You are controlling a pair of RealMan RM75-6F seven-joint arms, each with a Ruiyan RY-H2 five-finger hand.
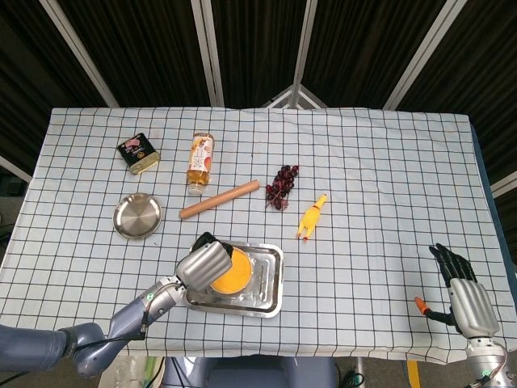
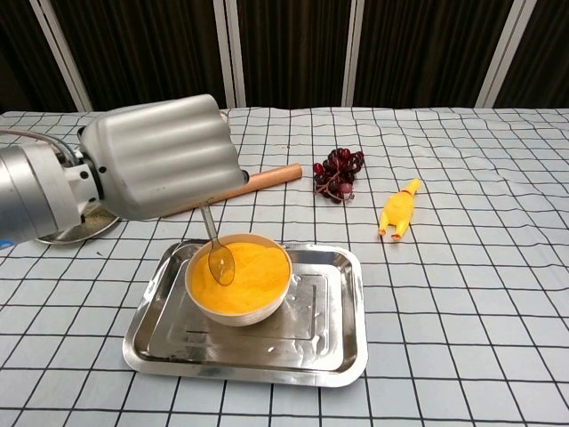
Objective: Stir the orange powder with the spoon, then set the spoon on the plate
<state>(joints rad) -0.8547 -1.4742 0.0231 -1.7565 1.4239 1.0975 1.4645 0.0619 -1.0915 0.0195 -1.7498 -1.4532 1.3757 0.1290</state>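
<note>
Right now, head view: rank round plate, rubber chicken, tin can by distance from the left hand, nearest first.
From the left hand:
1. Round plate, up-left of it.
2. Rubber chicken, to the right, past the tray.
3. Tin can, far back-left.
</note>
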